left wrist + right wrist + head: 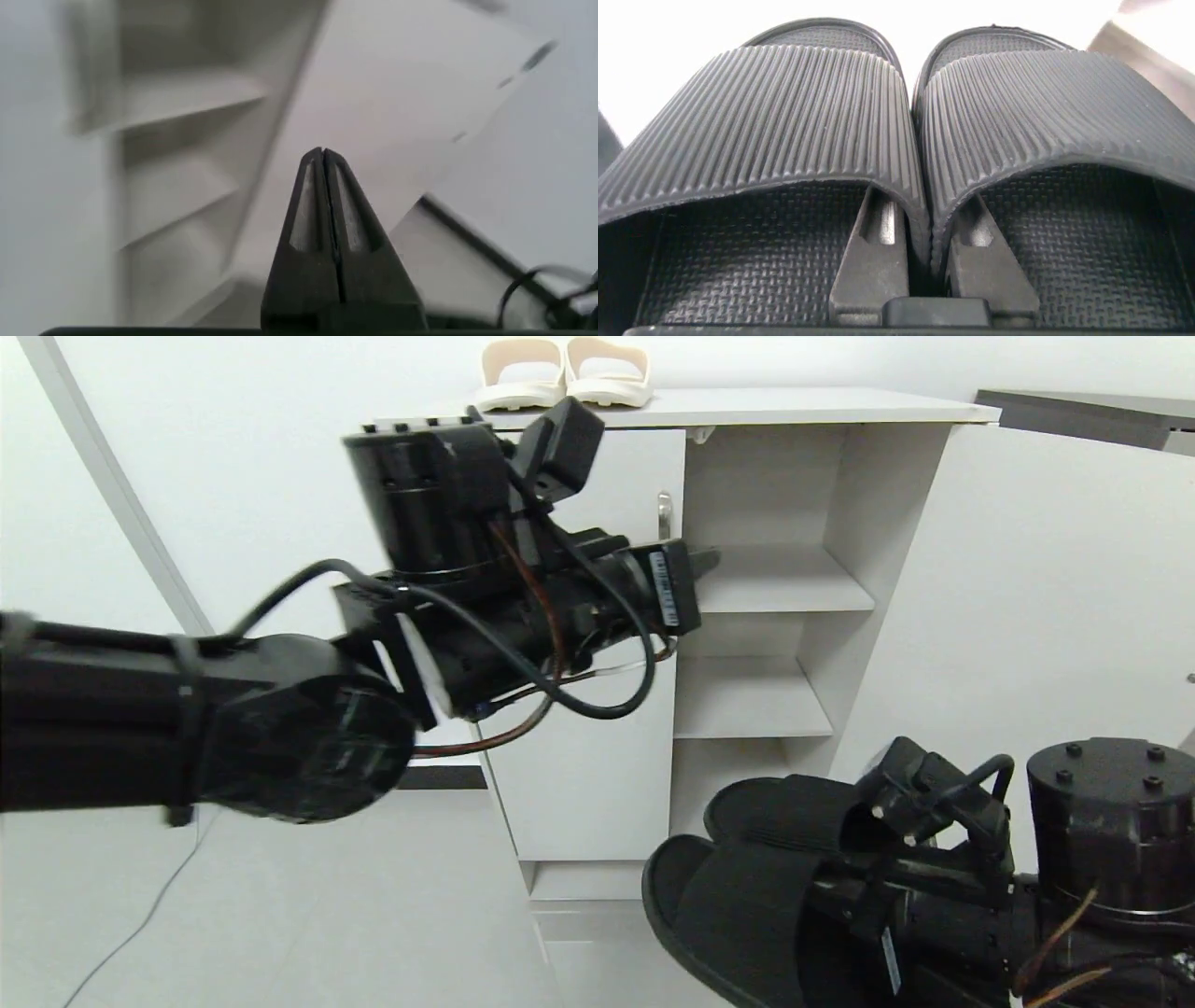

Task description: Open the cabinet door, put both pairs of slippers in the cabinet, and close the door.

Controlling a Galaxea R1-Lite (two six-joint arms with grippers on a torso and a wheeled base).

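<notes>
The white cabinet [766,415] stands with its right door [1046,616] swung open, showing bare shelves [780,583]. A cream pair of slippers [563,371] rests on its top. My right gripper [926,271] is shut on the black pair of slippers [747,887], one finger under each strap, pinching the inner edges together; it holds them low, in front of the open compartment. My left gripper [324,219] is shut and holds nothing; it hangs in front of the closed left door [597,728], its tip near the upper shelf.
A metal handle [664,515] sits on the closed left door. A grey floor lies below, with a thin cable [131,933] trailing at the left. White wall stands behind the cabinet.
</notes>
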